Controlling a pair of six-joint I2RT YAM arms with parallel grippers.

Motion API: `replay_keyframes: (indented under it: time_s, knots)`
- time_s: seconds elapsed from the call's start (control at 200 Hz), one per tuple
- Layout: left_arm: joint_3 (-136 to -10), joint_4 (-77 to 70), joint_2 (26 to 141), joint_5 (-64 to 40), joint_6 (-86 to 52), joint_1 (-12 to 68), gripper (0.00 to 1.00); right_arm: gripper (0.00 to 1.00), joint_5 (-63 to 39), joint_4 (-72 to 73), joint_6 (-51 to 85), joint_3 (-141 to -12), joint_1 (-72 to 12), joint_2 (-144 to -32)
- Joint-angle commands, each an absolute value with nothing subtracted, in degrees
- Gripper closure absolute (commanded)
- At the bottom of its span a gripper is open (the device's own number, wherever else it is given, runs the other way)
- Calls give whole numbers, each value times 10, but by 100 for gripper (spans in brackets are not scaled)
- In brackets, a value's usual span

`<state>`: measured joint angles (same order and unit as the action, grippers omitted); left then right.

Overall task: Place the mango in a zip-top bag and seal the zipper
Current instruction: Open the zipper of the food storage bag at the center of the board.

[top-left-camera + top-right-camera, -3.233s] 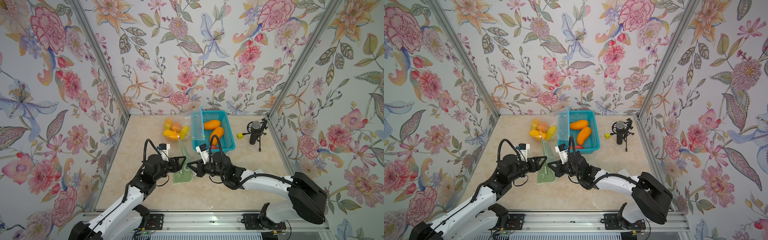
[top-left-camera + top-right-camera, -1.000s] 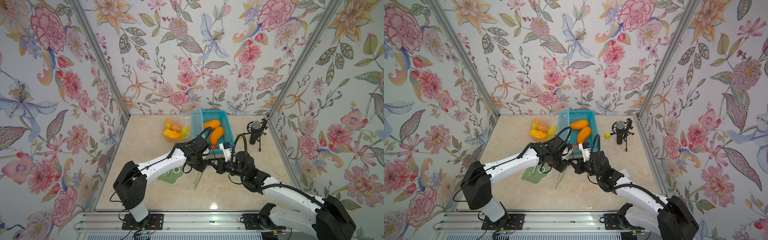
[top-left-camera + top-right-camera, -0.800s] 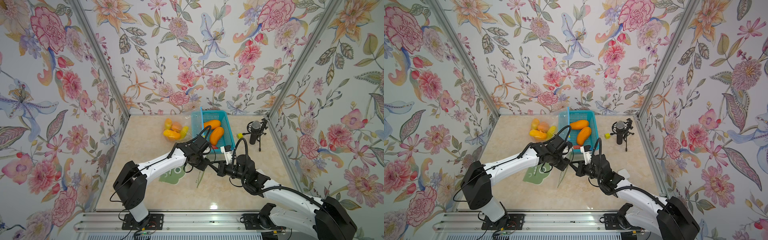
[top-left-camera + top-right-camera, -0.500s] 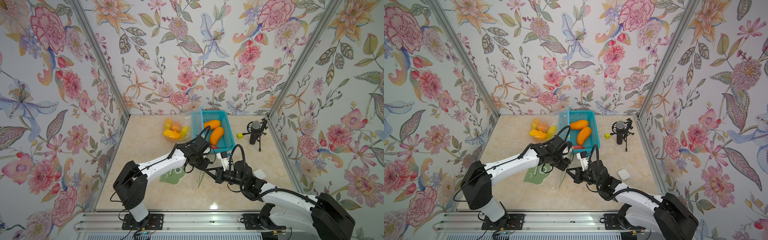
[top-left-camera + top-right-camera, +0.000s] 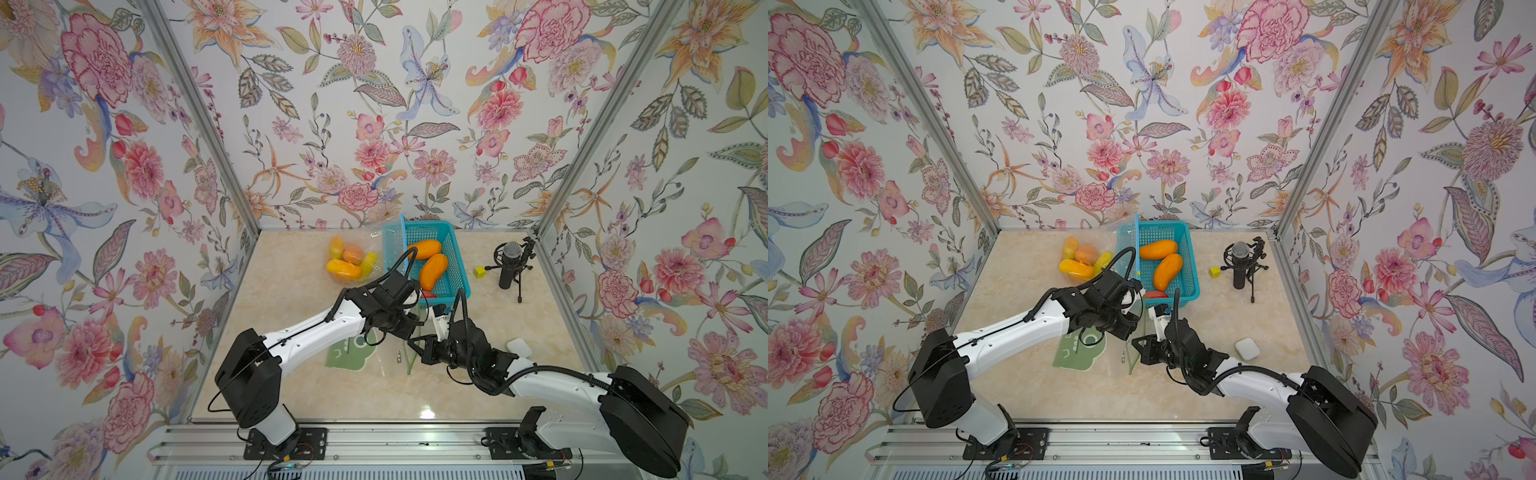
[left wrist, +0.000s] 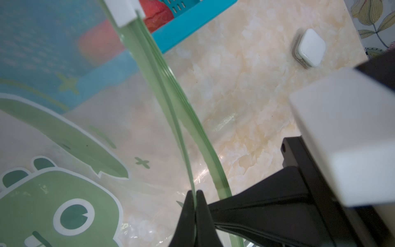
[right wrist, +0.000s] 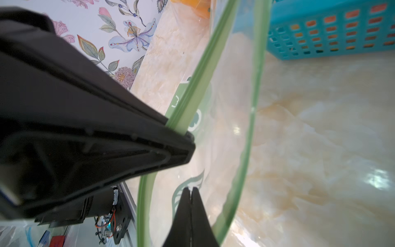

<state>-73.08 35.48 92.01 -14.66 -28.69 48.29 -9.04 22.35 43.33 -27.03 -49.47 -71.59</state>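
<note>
Front and centre on the table [image 5: 291, 291], both arms crowd over the zip-top bag [image 5: 350, 354], and this is a delicate spot. The left gripper [image 6: 195, 193] is clamped on one green lip of the zipper [image 6: 171, 89], jaws tight together on that thin strip. The right gripper [image 7: 190, 189] has its jaws closed too, tips sitting between the two lips in the bag's mouth. Whether it has any clear film pinched, I cannot tell.

The danger now: that lip is slick and narrow, so a tug from either arm could slide it out of the pinch, and the limp bag would flop flat and close its mouth. The mouth is parted but not wide, and a fat mango could snag on the rim and drag the bag along. Two arms this close could also knock fingers.

And the mango [image 5: 433, 270]? It lies in the blue basket [image 5: 454, 266] beside a second mango [image 5: 424, 249], beyond both grippers, farther out on the table. It is near the left gripper but apart from it, and no gripper touches it. Neither gripper is free to fetch it.
</note>
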Motion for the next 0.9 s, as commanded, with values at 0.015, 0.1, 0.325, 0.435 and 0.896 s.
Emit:
replay_keyframes:
  time_s: [0.015,0.1,0.325,0.435,0.896]
  knots:
    - [-725,369,902,-165,-306,483,100,100,-50,201,451,-289,-480,-722]
    - [-737,386,879,-161,-313,489,100,100,-56,225,486,-298,-462,-743]
    - [-756,408,833,-144,-326,492,100,100,-154,308,524,-358,-449,-850]
    - [-752,433,822,-117,-324,492,100,100,-220,386,522,-381,-457,-887]
    - [-787,592,743,22,-293,405,100,100,-23,130,507,-445,-469,-899]
